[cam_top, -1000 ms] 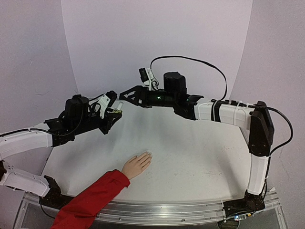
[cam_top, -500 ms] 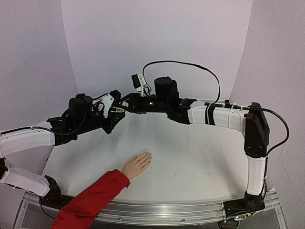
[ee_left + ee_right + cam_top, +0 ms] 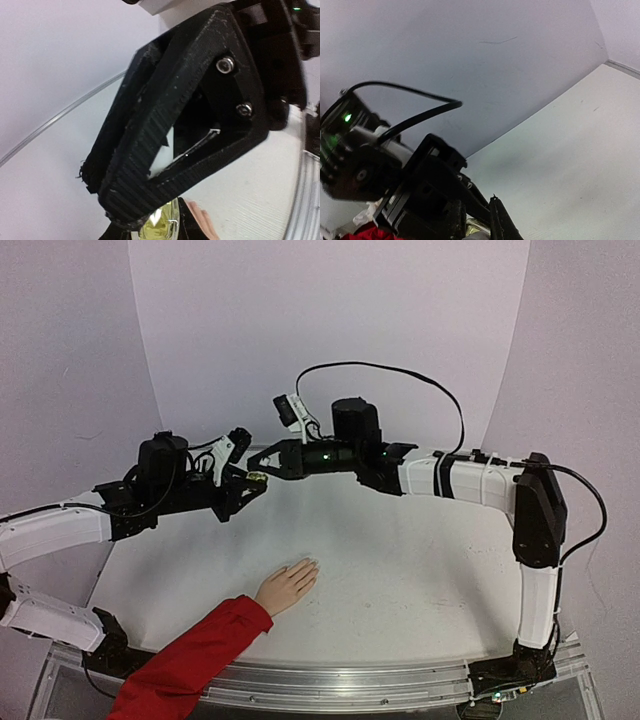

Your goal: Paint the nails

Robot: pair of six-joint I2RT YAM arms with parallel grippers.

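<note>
A small peach hand [image 3: 287, 586] with a red sleeve [image 3: 190, 660] lies flat near the table's front; its nails [image 3: 311, 564] at the fingertips are too small to make out. Above the back of the table my left gripper [image 3: 245, 482] is shut on a small yellow-green bottle [image 3: 257, 478] [image 3: 162, 225]. My right gripper [image 3: 264, 471] [image 3: 477, 227] meets it from the right, shut on the bottle's white cap [image 3: 479, 237]. In the left wrist view the right gripper's black fingers [image 3: 150, 165] cover most of the bottle, and the hand [image 3: 204, 224] shows beyond it.
The white table [image 3: 400, 570] meets upright lilac walls at a sharp edge. A metal rail [image 3: 350, 685] runs along the near edge. The right arm's black cable [image 3: 400, 370] loops above its wrist. Both arms hang well above the tabletop.
My right arm has swung left to the bottle held by the left gripper, and its jaws have closed from wide open onto the cap. The hand has not moved.
</note>
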